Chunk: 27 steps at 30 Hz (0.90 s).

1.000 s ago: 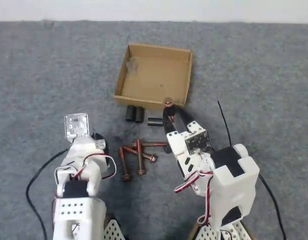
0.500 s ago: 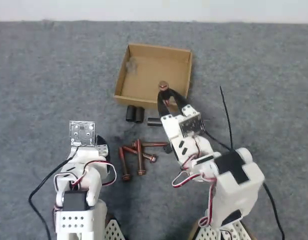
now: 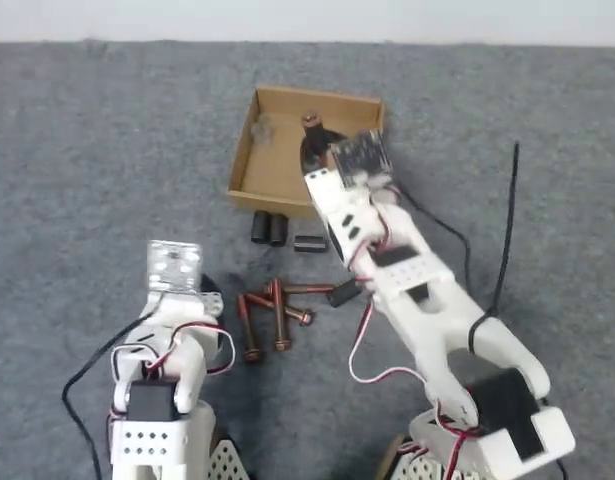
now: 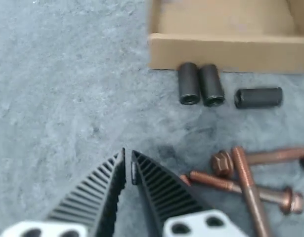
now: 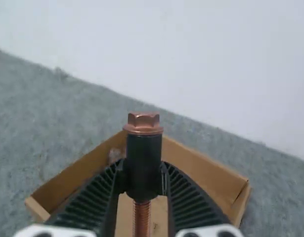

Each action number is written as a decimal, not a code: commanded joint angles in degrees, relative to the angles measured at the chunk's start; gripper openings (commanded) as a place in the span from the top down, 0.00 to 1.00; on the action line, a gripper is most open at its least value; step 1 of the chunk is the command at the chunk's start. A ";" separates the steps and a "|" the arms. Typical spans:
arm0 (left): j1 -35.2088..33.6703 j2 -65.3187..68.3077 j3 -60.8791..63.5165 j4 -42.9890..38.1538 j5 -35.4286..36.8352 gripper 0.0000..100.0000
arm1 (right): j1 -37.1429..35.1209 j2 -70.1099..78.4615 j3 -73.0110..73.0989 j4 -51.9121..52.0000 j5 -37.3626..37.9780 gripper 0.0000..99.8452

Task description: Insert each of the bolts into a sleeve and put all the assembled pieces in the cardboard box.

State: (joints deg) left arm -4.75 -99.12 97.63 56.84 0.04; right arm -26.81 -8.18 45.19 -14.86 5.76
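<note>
**Right hand holds an assembled bolt and sleeve above the cardboard box**

The ribbed black fingers pinch a smooth black cylindrical sleeve. A copper-coloured bolt runs upright through it, its hexagonal flanged head above the sleeve and its threaded shank below. The piece hangs over the open, square, brown box at the far side of the grey, felt-like surface. Just in front of the box's near wall lie three loose sleeves: two side by side and a third crosswise to their right. Nearer still, loose bolts lie overlapping in a small heap, four as far as can be counted. The left hand sits low just left of that heap, its fingers pressed all but together on nothing.
</note>
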 commanded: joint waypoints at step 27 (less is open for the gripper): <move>2.99 0.97 -0.75 1.32 -8.97 0.98 | 8.84 38.37 -77.27 67.65 -14.24 0.99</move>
State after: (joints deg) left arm -1.93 -99.12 97.63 58.07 -8.40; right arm -18.73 30.15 -23.65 50.29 -6.55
